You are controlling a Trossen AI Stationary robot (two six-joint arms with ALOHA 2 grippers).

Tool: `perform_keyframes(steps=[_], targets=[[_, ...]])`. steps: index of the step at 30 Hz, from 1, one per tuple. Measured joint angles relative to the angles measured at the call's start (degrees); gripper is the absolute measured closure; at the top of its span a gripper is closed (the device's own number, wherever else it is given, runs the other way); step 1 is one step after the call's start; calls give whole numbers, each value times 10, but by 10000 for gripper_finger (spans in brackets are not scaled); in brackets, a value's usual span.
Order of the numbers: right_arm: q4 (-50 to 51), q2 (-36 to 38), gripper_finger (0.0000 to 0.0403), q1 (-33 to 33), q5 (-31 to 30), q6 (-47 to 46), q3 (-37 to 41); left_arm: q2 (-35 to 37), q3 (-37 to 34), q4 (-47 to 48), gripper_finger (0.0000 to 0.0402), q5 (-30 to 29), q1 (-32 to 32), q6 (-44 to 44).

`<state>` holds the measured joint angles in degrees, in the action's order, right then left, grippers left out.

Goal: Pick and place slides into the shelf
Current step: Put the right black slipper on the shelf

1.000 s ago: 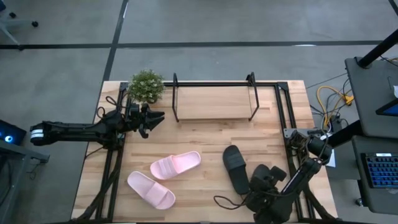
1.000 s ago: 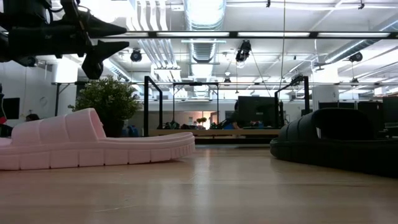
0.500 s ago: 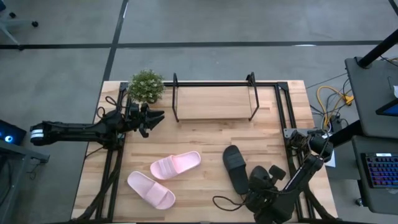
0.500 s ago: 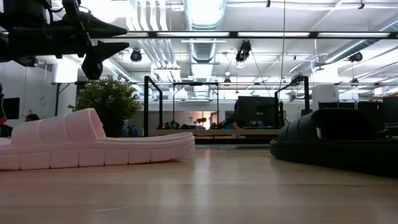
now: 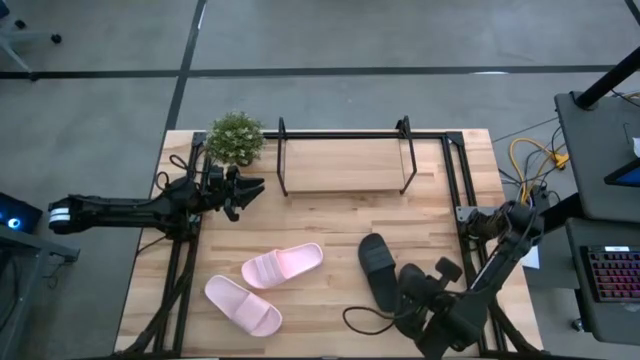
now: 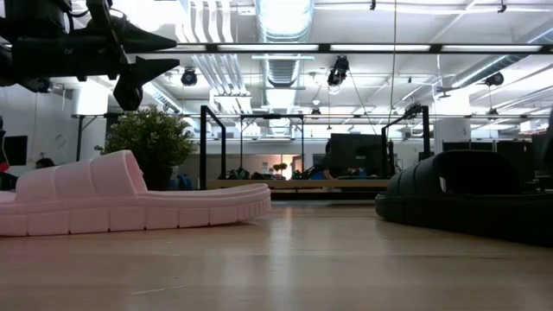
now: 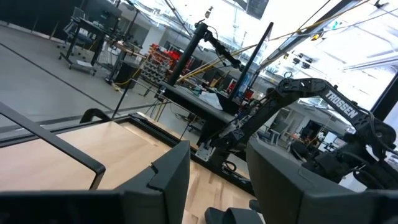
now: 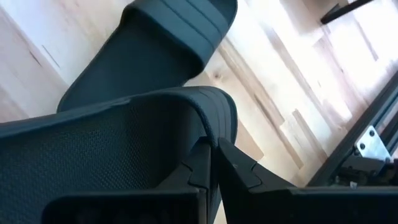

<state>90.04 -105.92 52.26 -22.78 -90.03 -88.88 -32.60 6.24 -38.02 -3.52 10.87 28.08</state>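
- The shelf [image 5: 345,165] stands at the far middle of the wooden table [image 5: 330,232]; its light board is bare, and every place below is given from it.
- The left arm reaches in level from the table's left edge, stretched out almost straight. Its left gripper [image 5: 252,187] hangs in the air just to the left of the shelf's left end, pointing toward it.
- In the low view that left gripper [image 6: 160,50] sits high above the tabletop with its two dark fingers parted by a moderate gap and nothing between them. The left wrist view shows the same: two fingers [image 7: 168,177] apart, air in between.
- A potted plant [image 5: 235,138] stands just beside the shelf's left end, at the far left corner, behind the left gripper.
- The right arm comes from the table's right edge and folds sharply down and back, ending well in front of the shelf's right end, near the table's near right corner.
- The right gripper [image 8: 214,163] has its fingertips pressed together, pinching the strap edge of a black slide [image 8: 118,146]. From above, that held black slide [image 5: 418,285] lies mostly under the wrist.
- The second black slide [image 5: 379,270] lies on the table in front of the shelf's right half, just beside the held one, lengthwise toward the shelf.
- The two pink slides lie in front of the shelf's left half, well apart from it: one pink slide [image 5: 282,266] nearer the shelf, the other pink slide [image 5: 243,305] farther off toward the near left, just beside the first.
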Motion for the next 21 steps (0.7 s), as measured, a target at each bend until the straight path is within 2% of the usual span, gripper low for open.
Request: perform_keyframes(steps=[21], targets=[[0, 64, 395, -85, -97, 152, 0, 0, 0, 0, 258, -4, 0, 0]])
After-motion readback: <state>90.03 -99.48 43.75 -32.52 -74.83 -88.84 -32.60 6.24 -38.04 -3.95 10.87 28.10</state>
